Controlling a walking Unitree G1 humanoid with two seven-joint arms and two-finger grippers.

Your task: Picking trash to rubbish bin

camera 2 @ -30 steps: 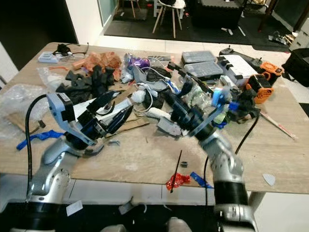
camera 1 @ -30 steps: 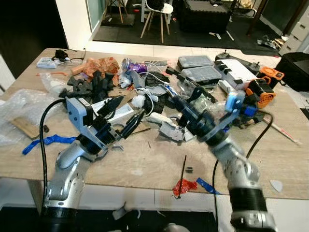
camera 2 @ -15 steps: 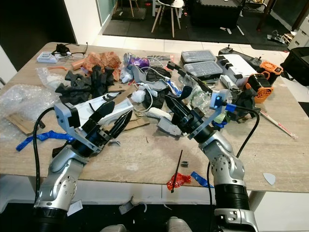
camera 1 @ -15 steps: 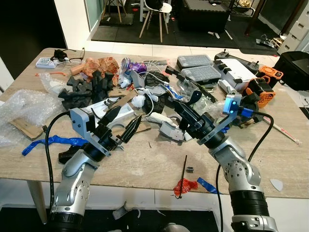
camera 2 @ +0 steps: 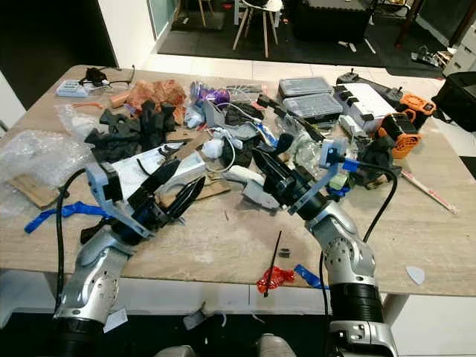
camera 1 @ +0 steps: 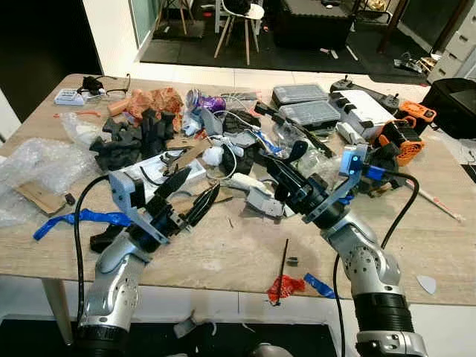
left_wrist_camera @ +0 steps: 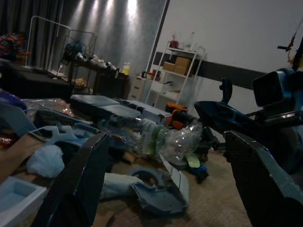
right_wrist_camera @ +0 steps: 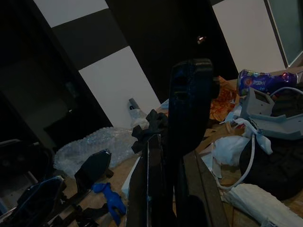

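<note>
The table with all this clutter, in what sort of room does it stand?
Probably a home workshop or hobby room: the wooden table carries plastic parts organiser cases, an orange power tool and bubble wrap.

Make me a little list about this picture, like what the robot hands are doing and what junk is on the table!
place: cluttered wooden table
left hand: open, raised above the table near the white tray, holding nothing
right hand: looks shut, raised over the middle pile, holding a black plastic piece
nearest trash: red wrapper and black stick at the front edge
other trash: blue tape, bubble wrap, crushed clear bottle, purple can
not trash, probably: orange tools, grey cases
bin: cannot say where it is
</note>
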